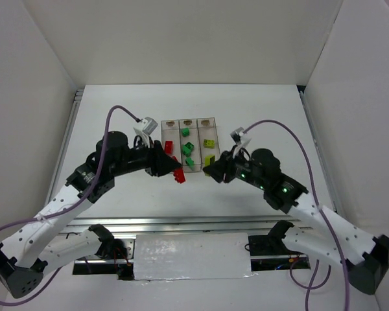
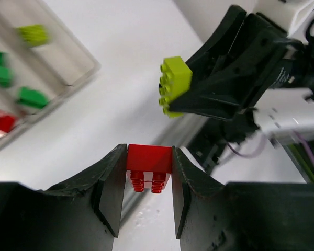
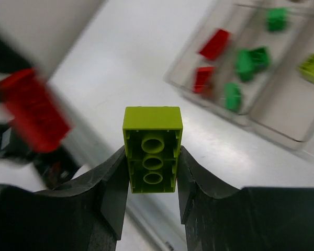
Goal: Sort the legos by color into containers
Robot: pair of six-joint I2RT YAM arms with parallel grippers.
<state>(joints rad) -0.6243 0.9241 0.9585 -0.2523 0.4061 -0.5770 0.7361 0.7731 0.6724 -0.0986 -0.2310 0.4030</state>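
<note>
A white table [image 1: 117,110] is enclosed by white walls [image 1: 39,78] on three sides. Two arms are counted. Three joined clear containers [image 1: 171,133] are set mid-table, with bare surface left, right and behind. Two red and four green legos are counted inside; the yellow-green count cannot be settled. At the bins' near end, the left gripper [image 2: 149,167] is clamped on one red lego [image 2: 149,158], and the right gripper [image 3: 153,172] on one yellow-green lego [image 3: 153,151]. The two grippers are held apart.
</note>
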